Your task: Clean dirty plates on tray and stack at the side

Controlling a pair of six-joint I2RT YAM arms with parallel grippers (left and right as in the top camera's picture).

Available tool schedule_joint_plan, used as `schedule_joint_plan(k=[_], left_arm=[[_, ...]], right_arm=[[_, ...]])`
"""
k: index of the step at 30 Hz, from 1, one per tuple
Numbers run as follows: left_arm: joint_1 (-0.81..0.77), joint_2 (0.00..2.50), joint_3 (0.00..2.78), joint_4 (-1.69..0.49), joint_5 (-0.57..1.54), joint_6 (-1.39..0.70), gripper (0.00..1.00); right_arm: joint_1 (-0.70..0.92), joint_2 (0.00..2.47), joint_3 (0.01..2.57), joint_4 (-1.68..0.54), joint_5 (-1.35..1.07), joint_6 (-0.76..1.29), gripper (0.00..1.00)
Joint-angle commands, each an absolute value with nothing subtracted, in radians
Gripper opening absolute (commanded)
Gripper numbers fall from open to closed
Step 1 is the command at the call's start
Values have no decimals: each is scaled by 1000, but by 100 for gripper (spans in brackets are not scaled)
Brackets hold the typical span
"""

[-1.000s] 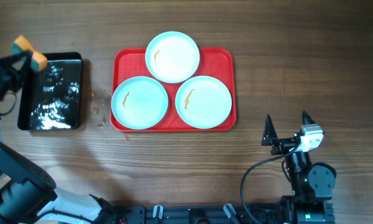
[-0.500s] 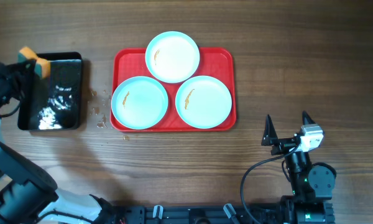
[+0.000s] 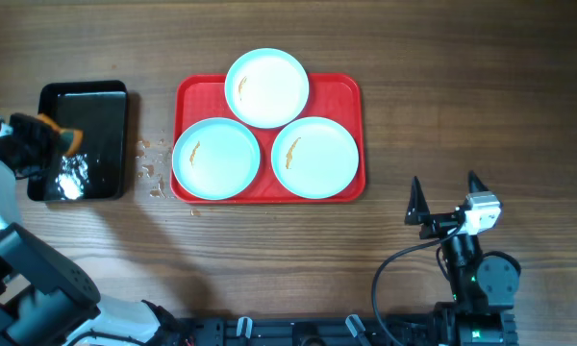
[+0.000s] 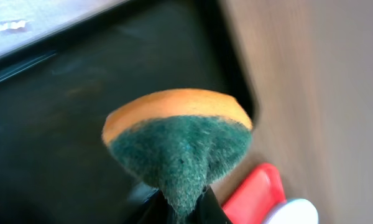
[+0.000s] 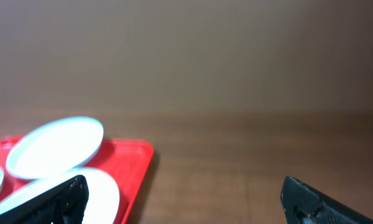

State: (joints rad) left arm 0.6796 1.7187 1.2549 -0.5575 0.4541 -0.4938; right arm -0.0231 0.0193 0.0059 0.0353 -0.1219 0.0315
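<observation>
Three pale blue-white plates lie on the red tray (image 3: 351, 96): one at the back (image 3: 266, 87), one front left (image 3: 215, 159), one front right (image 3: 314, 157). Each has a small orange-brown smear. My left gripper (image 3: 58, 137) is shut on an orange and green sponge (image 4: 180, 146) and holds it over the black bin (image 3: 101, 115) at the left. My right gripper (image 3: 444, 197) is open and empty over the table, right of and nearer than the tray. The right wrist view shows the tray corner (image 5: 140, 155) and parts of three plates (image 5: 56, 146).
The glossy black bin holds shiny liquid. Small crumbs or drops (image 3: 151, 163) lie on the wood between the bin and the tray. The wooden table extends right of the tray.
My left gripper has moved with the sponge from the bin's back left corner down toward the bin's left middle. The right arm has not moved.
</observation>
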Motion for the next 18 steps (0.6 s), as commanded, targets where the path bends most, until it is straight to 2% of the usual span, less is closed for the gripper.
schedule_joint_plan(k=[1, 4, 6, 10, 11, 14, 16, 18], left_arm=[[679, 1670, 1263, -395, 974, -398, 4], [676, 1620, 1263, -218, 1180, -480, 4], [676, 1585, 1263, -189, 1179, -517, 4], [675, 1550, 1263, -233, 1169, -513, 4], [672, 1546, 1263, -254, 1126, -512, 4], [659, 1546, 1263, -311, 901, -501, 4], [647, 1546, 1263, -361, 722, -501, 4], [636, 1546, 1263, -391, 607, -501, 4]], right_arm=[[-25, 11, 6, 142, -116, 39, 100], [-25, 11, 6, 172, -194, 119, 100], [-25, 11, 6, 224, -180, 121, 100], [-25, 11, 6, 464, -284, 319, 100], [-25, 13, 6, 589, -316, 312, 100], [-25, 37, 50, 763, -318, 296, 100], [-25, 85, 156, 733, -386, 242, 100], [-25, 184, 329, 579, -502, 171, 100]])
